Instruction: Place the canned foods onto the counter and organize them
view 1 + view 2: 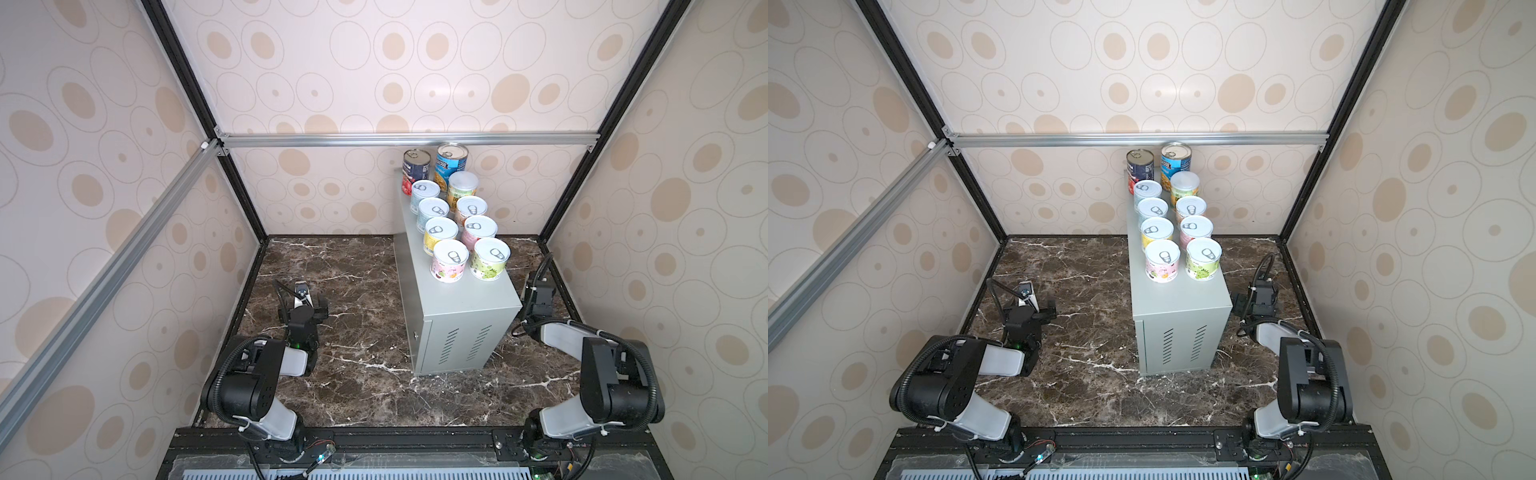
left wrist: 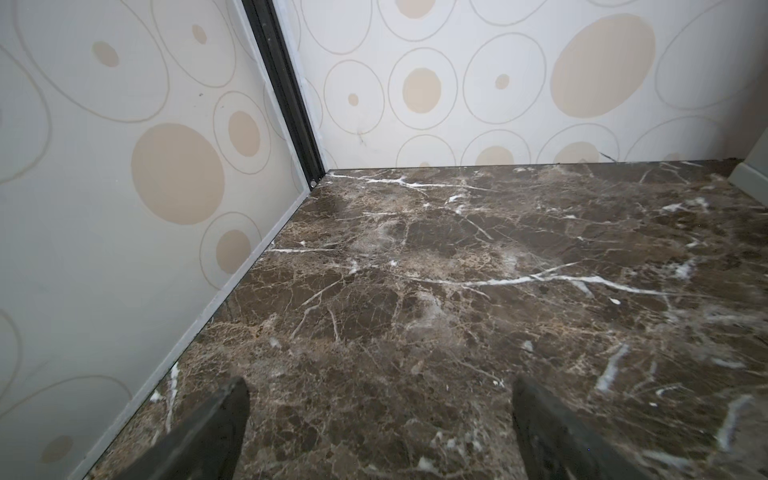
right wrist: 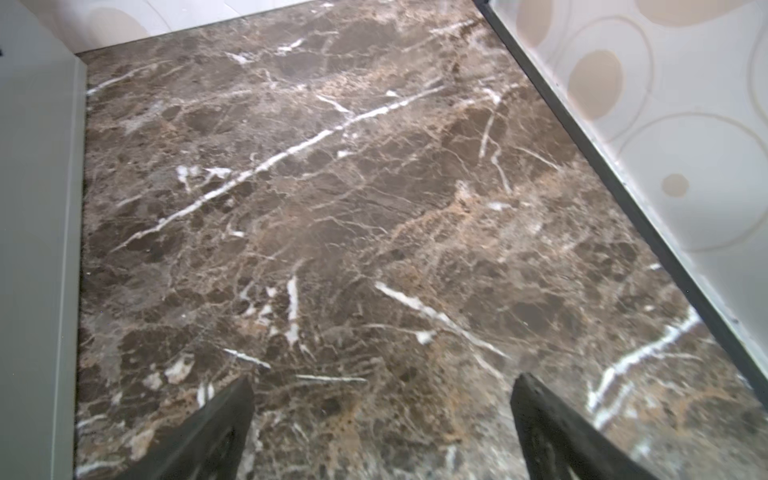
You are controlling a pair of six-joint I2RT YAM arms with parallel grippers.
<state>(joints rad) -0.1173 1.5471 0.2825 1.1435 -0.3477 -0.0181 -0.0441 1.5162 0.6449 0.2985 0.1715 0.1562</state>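
ten cans (image 1: 441, 227) fill counter (image 1: 469, 299) top; left tool (image 2: 380, 382), right tool (image 3: 384, 379) released, empty, flanking it over marble (image 1: 353, 299).

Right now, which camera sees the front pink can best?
The top camera: in both top views the front pink can stands whole, lid and label showing, on the near end of the counter. The wrist views miss it; they show marble floor, wall and a grey edge of the counter.
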